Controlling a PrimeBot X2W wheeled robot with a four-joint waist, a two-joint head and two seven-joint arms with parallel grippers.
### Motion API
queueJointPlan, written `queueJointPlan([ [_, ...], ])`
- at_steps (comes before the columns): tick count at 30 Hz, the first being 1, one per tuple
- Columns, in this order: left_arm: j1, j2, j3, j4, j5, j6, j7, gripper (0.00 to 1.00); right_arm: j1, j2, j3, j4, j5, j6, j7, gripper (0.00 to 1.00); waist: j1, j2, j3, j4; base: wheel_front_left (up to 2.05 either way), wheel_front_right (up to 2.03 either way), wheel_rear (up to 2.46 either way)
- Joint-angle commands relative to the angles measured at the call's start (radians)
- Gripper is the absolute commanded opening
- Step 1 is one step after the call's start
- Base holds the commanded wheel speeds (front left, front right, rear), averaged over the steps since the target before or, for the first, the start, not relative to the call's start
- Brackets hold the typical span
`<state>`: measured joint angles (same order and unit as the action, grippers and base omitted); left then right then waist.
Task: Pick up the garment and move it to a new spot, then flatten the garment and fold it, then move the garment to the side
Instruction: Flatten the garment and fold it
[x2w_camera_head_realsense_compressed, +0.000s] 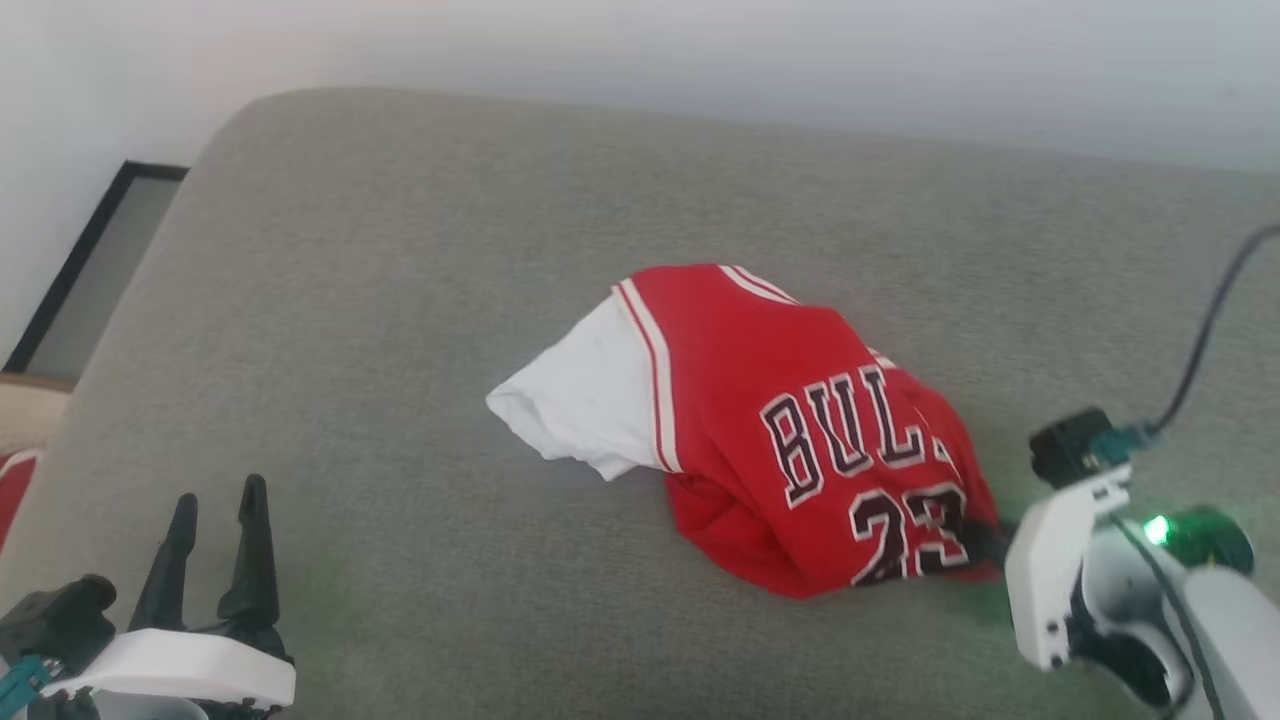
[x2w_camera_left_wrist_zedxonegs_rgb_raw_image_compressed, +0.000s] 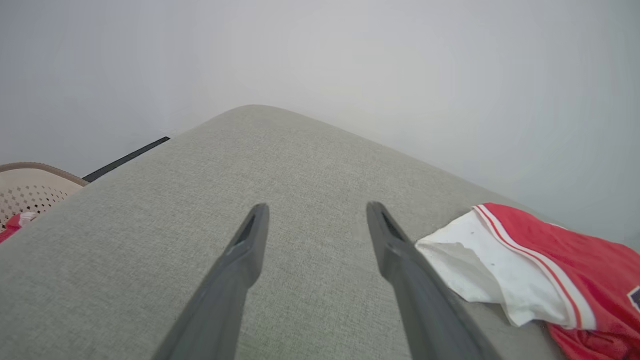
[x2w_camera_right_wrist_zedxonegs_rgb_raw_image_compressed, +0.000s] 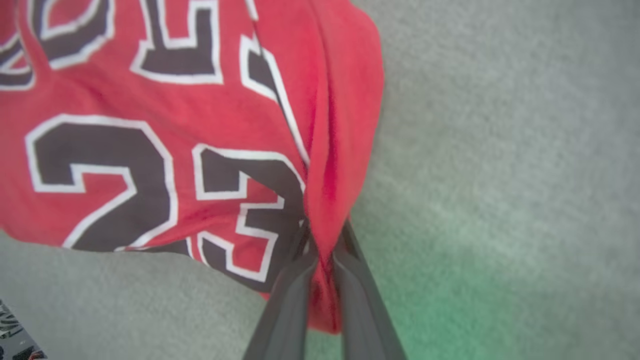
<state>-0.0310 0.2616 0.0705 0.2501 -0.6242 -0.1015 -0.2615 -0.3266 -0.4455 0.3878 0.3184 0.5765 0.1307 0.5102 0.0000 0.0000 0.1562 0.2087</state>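
A red jersey, the garment (x2w_camera_head_realsense_compressed: 800, 420), lies bunched just right of centre on a grey fabric-covered surface (x2w_camera_head_realsense_compressed: 400, 300), seen from the robot's head. Its white sleeve (x2w_camera_head_realsense_compressed: 580, 400) spills toward 9 o'clock. The black, white-edged letters "BUL" and the number 23 face up on the half nearer 4 o'clock.

At the 4 o'clock edge of the heap, the right hand (x2w_camera_right_wrist_zedxonegs_rgb_raw_image_compressed: 322, 240) has its two dark fingers pressed together on a ridge of red cloth, beside the numeral 3. The pinched fold stands between the fingers in the right wrist view. A green light (x2w_camera_head_realsense_compressed: 1157, 530) glows on that arm's white housing and tints the fabric below, and a dark cable (x2w_camera_head_realsense_compressed: 1215, 320) loops away toward 1 o'clock.

The left hand (x2w_camera_head_realsense_compressed: 220, 500) waits at 7 o'clock, well apart from the jersey. Its fingers are spread and hold nothing, and they point up the frame over bare grey fabric. From its own wrist, the sleeve lies just beside the finger on the 3 o'clock side. A pale perforated basket (x2w_camera_left_wrist_zedxonegs_rgb_raw_image_compressed: 30, 185) shows at 9 o'clock, beyond the surface's edge.

A dark-framed panel (x2w_camera_head_realsense_compressed: 90, 270) leans against the pale wall (x2w_camera_head_realsense_compressed: 700, 60) at 10 o'clock.
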Motion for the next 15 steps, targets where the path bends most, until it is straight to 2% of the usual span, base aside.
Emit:
queueJointPlan([
  [1, 0.012, 0.003, 0.005, -0.006, -0.006, 0.004, -0.004, 1.0, 0.063, 0.011, -0.035, -0.031, -0.01, 0.0, 0.019, 0.0, 0.0, 0.0, -0.008, -0.025, 0.0, 0.0, 0.0],
  [8, 0.017, 0.014, 0.007, -0.011, -0.009, 0.008, 0.002, 1.0, 0.224, 0.093, -0.14, -0.098, -0.071, 0.0, 0.063, 0.0, 0.0, 0.0, -0.008, -0.061, 0.0, 0.0, 0.0],
  [9, 0.017, 0.016, 0.006, -0.01, -0.01, 0.008, 0.002, 1.0, 0.23, 0.104, -0.142, -0.101, -0.08, 0.0, 0.068, 0.14, 0.0, 0.0, -0.008, -0.066, 0.0, 0.0, 0.0],
  [10, 0.017, 0.018, 0.007, -0.008, -0.01, 0.007, 0.003, 1.0, 0.232, 0.114, -0.146, -0.103, -0.089, 0.0, 0.069, 0.76, 0.0, 0.0, -0.008, -0.07, 0.0, 0.0, 0.0],
  [11, 0.017, 0.02, 0.008, -0.007, -0.01, 0.008, 0.003, 1.0, 0.23, 0.123, -0.15, -0.108, -0.095, 0.0, 0.071, 1.0, 0.0, 0.0, -0.009, -0.074, 0.0, 0.0, 0.0],
  [15, 0.024, 0.03, 0.013, -0.005, -0.011, 0.008, 0.003, 1.0, 0.212, 0.137, -0.17, -0.145, -0.108, -0.001, 0.069, 1.0, 0.0, 0.0, -0.015, -0.092, 0.0, 0.0, 0.0],
])
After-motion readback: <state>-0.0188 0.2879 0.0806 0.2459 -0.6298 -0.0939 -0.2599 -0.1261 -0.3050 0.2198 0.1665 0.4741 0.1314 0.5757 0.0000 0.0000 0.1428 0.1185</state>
